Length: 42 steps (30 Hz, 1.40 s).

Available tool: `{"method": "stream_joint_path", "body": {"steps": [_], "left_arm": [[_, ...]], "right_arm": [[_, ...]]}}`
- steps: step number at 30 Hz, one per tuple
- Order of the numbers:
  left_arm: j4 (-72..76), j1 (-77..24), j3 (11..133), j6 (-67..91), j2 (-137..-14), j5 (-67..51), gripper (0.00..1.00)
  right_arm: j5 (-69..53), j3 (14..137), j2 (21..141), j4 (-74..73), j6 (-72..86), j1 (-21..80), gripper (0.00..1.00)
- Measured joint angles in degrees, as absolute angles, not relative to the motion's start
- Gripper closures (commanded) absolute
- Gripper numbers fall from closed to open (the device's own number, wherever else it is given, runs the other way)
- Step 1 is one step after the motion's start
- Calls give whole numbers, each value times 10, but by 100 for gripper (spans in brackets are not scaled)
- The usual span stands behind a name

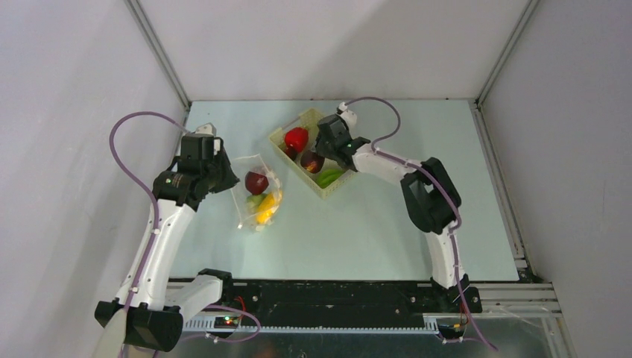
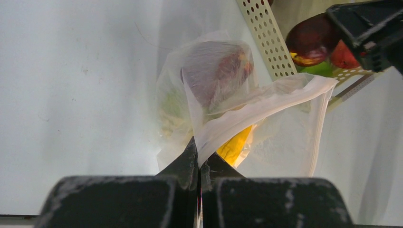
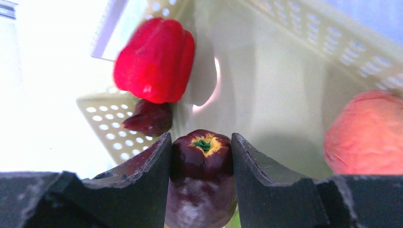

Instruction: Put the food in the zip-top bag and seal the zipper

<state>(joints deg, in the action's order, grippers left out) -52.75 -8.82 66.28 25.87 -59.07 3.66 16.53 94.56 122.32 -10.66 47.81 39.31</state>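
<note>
The clear zip-top bag (image 1: 258, 195) lies left of centre and holds a dark red piece (image 1: 256, 181), a green piece and a yellow piece (image 1: 267, 211). My left gripper (image 1: 225, 168) is shut on the bag's upper edge (image 2: 247, 111) and lifts it. My right gripper (image 1: 322, 155) is over the pale yellow basket (image 1: 287, 132), shut on a dark purple fruit (image 3: 202, 178). A red pepper (image 3: 154, 59), a second small dark piece (image 3: 149, 118) and a pink-red fruit (image 3: 368, 133) lie in the basket. A green piece (image 1: 329, 177) lies at its near end.
Grey enclosure walls stand on the left, right and back. The table's near edge carries a black rail (image 1: 328, 298) between the arm bases.
</note>
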Motion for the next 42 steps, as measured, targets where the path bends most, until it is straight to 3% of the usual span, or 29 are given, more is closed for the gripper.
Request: {"method": "stream_joint_path", "body": {"steps": [16,27,42], "left_arm": [[-513,-88,652,259,-591,1,100],[-511,-88,652,259,-591,-7,100],[-509,-88,652,259,-591,-20,100]], "right_arm": [[175,822,1016,-18,418,401,66],[135,784,896,30,390,479,67],[148,768,914,111,369,605,68]]}}
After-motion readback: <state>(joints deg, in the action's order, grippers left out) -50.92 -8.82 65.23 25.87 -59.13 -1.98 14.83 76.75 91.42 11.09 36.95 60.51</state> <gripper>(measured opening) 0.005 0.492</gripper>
